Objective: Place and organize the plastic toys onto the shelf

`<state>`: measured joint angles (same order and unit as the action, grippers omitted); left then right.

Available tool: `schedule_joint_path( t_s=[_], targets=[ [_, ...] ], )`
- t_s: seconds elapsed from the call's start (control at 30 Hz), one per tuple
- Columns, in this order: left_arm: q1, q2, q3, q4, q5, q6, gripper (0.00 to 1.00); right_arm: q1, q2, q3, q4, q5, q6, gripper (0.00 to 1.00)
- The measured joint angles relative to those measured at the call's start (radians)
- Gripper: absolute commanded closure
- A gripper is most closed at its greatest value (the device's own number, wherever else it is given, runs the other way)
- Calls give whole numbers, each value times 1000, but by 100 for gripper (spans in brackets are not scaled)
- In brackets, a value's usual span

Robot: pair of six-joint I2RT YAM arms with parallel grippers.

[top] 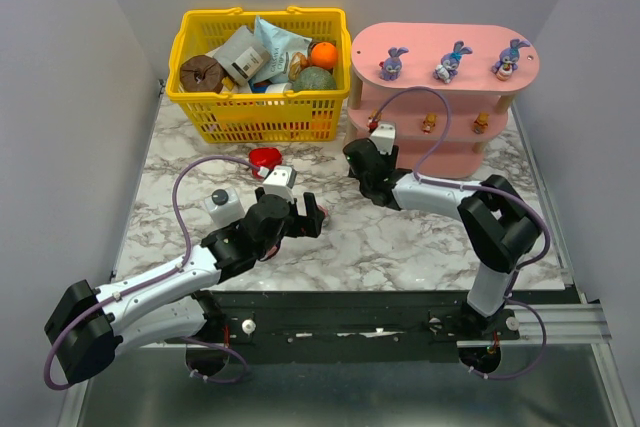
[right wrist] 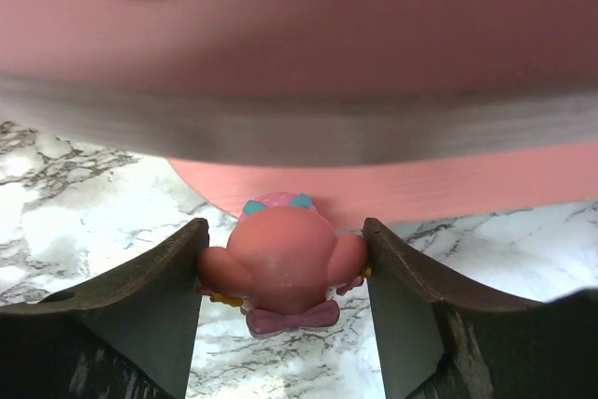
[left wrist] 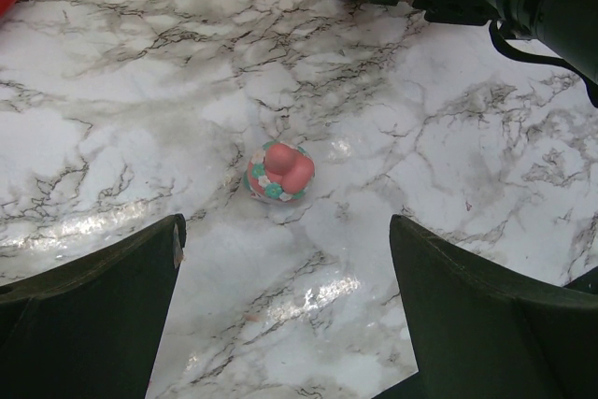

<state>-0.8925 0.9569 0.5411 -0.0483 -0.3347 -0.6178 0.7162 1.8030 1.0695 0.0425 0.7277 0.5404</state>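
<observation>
A: Risks, quick?
B: Shelf (top: 470, 37) first. The right gripper (right wrist: 285, 235) sits low at its bottom board with an upper board close overhead. I'd say the load could clip an edge and shake the bunnies (top: 451, 62) on top. That claw is clamped on a pink-white toy (right wrist: 280, 273) by its rounded sides, so it may twist out. The left gripper (left wrist: 285, 231) is spread wide over a second pink-white toy (left wrist: 278, 173) on the marble table (left wrist: 112, 119), well short of the shelf. It's small and round and could squirt away as the jaws close. The arms are also near each other.
A: Pointing?
B: Held one: teal-tipped end toward the shelf, bow toward the camera, long axis along the gripper's reach, I think. Table one looks upright, long axis up at the camera. Can't tell which way it faces.
</observation>
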Motion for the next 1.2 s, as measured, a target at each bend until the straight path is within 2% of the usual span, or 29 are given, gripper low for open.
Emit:
schedule_joint_path(
  t_s=[0.37, 0.7, 1.2],
  targets=[
    [0, 4, 0, 0, 0, 0, 1, 2, 38, 21, -68, 19, 60, 50],
    [0, 5, 0, 0, 0, 0, 1, 0, 68, 64, -90, 49, 70, 39],
    [0, 5, 0, -1, 0, 0, 1, -16, 113, 118, -89, 77, 71, 36]
  ],
)
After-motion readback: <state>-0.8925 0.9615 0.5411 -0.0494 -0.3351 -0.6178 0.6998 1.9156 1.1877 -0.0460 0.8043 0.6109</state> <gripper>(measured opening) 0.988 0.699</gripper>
